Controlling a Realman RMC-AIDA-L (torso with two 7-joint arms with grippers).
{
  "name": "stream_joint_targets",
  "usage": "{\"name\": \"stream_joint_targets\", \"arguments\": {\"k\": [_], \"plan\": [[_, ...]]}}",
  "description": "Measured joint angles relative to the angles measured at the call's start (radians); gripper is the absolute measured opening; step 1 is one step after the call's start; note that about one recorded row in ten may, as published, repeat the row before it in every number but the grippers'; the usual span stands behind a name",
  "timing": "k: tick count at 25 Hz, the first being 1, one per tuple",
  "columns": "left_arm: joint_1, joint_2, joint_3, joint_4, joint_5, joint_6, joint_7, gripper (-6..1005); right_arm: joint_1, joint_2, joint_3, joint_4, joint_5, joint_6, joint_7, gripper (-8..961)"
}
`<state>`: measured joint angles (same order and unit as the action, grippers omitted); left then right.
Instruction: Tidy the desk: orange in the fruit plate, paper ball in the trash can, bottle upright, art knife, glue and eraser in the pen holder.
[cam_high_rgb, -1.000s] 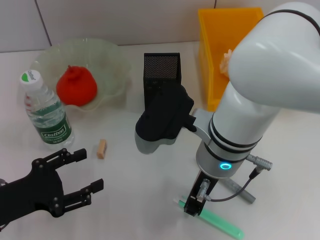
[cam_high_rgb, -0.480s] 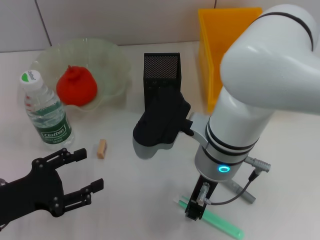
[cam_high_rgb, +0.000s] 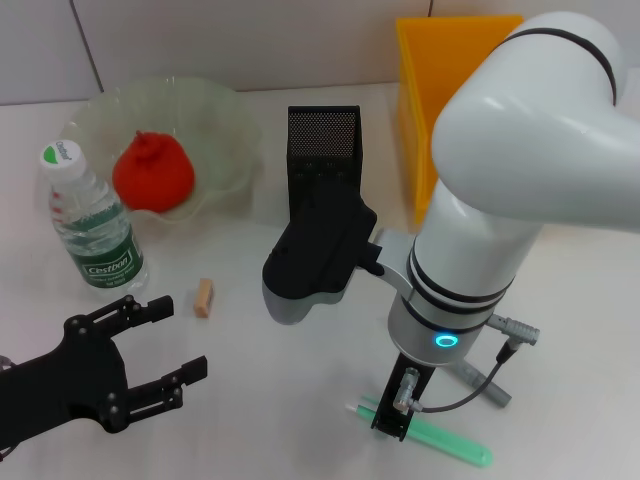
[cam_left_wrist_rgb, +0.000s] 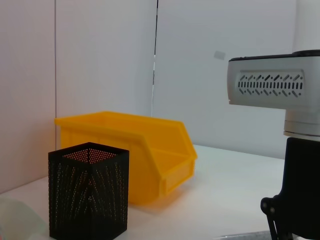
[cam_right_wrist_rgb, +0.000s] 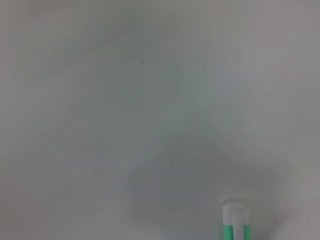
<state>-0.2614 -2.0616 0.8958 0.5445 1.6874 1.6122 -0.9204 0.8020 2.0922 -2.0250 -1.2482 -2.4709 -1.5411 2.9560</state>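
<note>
Orange (cam_high_rgb: 152, 172): in fruit plate (cam_high_rgb: 215, 110), rear left.
Bottle (cam_high_rgb: 92, 224): upright, before plate.
Eraser (cam_high_rgb: 204, 297): right of bottle.
Pen holder (cam_high_rgb: 323, 133): left of trash can (cam_high_rgb: 430, 100).

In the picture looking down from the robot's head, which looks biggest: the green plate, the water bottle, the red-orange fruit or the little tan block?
1. fruit plate
2. bottle, though it stands nearer the camera, so this is less sure
3. orange
4. eraser, clearly the smallest

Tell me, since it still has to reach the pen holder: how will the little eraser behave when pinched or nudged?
The eraser is a small tan block lying flat on the table, so it probably won't roll. It looks light, so a nudge may just slide it. It is small beside the open left pincer, so a pinch likely needs careful centring.
</note>
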Motion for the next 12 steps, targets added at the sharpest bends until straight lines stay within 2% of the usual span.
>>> {"name": "stream_joint_targets", "arguments": {"k": [9, 12], "plan": [[-0.001, 0.0, 0.0, 0.0, 0.0, -0.002, 0.0, 783, 0.0, 0.0, 0.0, -0.006, -0.001, -0.006, -0.001, 161], [-0.001, 0.0, 0.0, 0.0, 0.0, -0.001, 0.0, 783, -0.012, -0.002, 0.041, -0.03, 0.0, -0.006, -0.009, 161]]}}
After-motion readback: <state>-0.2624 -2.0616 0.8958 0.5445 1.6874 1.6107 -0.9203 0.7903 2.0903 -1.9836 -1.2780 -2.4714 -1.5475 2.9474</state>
